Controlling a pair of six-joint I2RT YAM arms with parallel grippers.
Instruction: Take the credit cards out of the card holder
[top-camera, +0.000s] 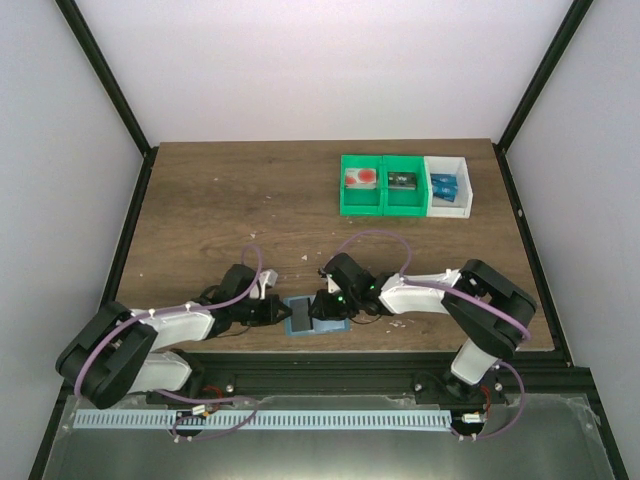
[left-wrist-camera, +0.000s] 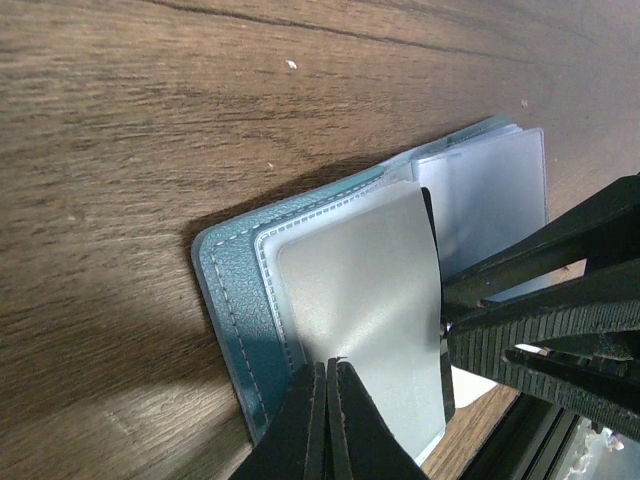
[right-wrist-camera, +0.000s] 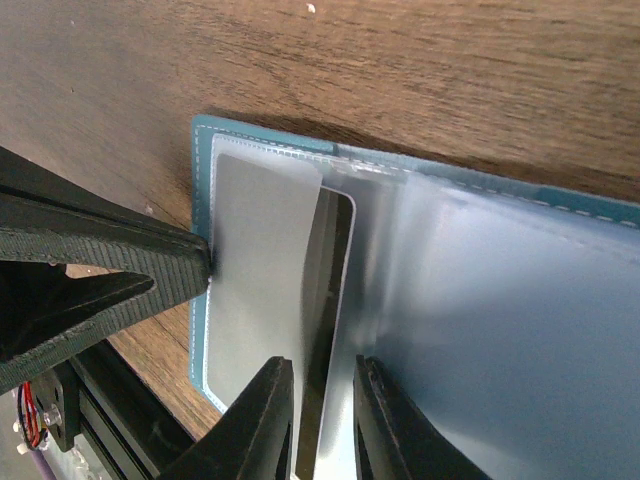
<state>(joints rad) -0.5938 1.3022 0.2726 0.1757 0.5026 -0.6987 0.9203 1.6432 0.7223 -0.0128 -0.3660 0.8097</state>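
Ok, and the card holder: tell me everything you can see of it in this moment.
The flat light-blue stitched bifold card holder lies open on the brown wooden table, at its near edge between the two arms. Its cover looks like grained leatherette with pale stitching; inside are clear plastic sleeves, one holding a dark-edged card. The left gripper, fingers shut, pinches the left panel's edge. The right gripper has its fingers slightly apart, straddling the card's end.

The overhead camera looks down the tabletop toward 12 o'clock; both wrist cameras sit close over the card holder, shared by all.
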